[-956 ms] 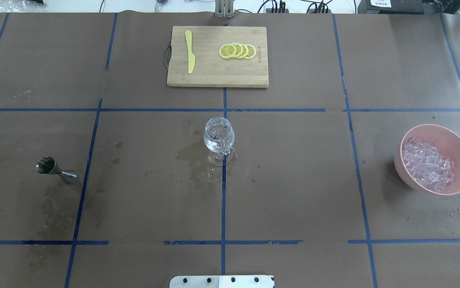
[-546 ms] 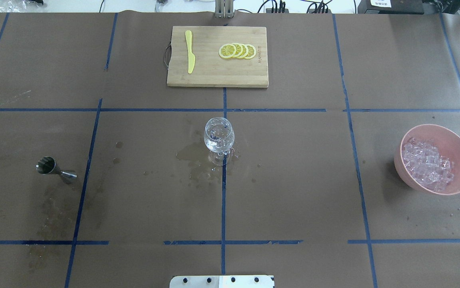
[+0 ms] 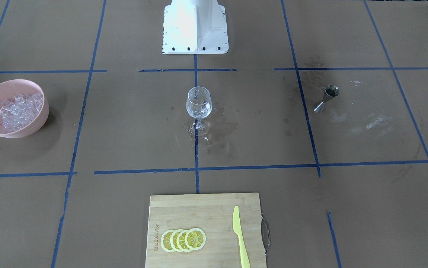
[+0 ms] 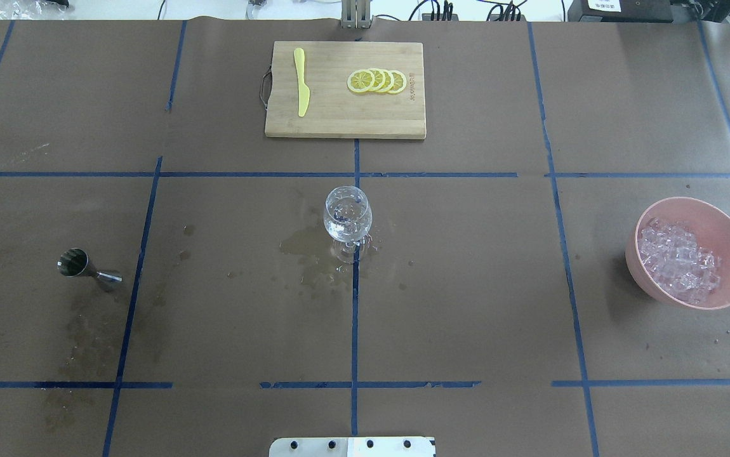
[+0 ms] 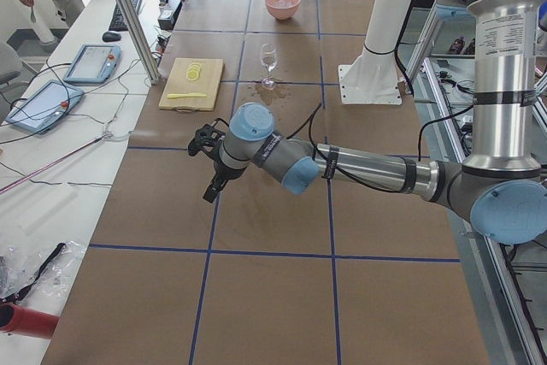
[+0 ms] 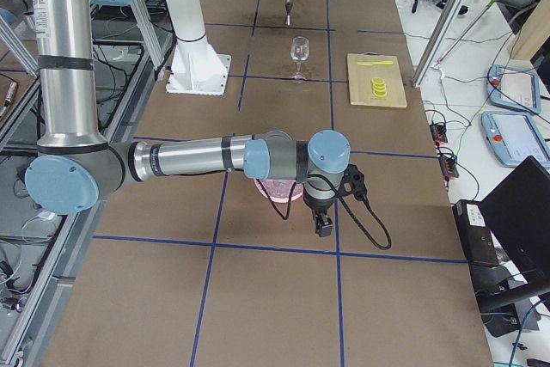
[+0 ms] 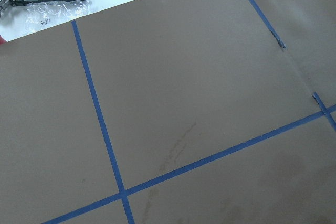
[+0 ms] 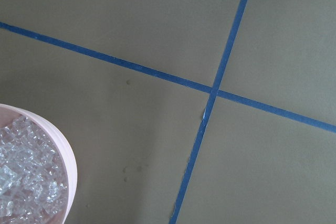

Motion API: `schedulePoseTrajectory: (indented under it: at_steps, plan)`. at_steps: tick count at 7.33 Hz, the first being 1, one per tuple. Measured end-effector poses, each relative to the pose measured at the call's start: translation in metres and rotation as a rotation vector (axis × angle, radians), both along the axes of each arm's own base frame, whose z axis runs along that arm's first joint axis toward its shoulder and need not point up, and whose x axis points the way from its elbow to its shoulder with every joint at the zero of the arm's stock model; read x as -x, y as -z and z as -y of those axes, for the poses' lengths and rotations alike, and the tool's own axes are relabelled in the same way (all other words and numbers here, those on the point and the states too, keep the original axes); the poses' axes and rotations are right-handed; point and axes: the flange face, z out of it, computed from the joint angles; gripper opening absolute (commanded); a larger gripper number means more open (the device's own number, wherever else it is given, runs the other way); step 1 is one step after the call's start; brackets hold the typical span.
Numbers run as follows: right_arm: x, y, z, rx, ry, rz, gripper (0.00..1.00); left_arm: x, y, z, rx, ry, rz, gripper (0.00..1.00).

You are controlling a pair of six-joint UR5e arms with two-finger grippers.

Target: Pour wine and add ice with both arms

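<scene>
Wine glass looks filled, ice inside, so probably wrap-up; left gripper and right gripper hang well clear, can't tell open or closed; next, just park

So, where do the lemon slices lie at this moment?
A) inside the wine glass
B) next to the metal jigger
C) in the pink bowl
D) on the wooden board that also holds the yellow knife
D: the lemon slices lie in an overlapping row on the cutting board, apart from the yellow knife on the same board.
</scene>
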Motion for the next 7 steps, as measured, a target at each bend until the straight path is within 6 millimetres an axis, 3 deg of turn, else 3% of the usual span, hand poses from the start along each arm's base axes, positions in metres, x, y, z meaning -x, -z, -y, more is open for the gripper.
schedulePoseTrajectory:
  at_steps: [2,3,5,7]
  plan:
    - [0.0,0.002,0.0,-0.008,0.002,0.005,1.0,-0.061,0.004,-0.009,0.014,-0.009,0.06,1.0]
    - [0.001,0.005,0.001,-0.016,0.005,0.008,1.0,-0.084,-0.003,-0.031,-0.025,-0.011,0.094,1.0]
    - [0.001,0.011,0.001,-0.032,0.007,0.012,1.0,-0.101,-0.021,-0.085,-0.152,0.05,0.098,1.0]
    - [0.001,0.014,-0.001,-0.037,0.008,0.015,1.0,-0.129,-0.028,-0.11,-0.181,0.102,0.084,1.0]
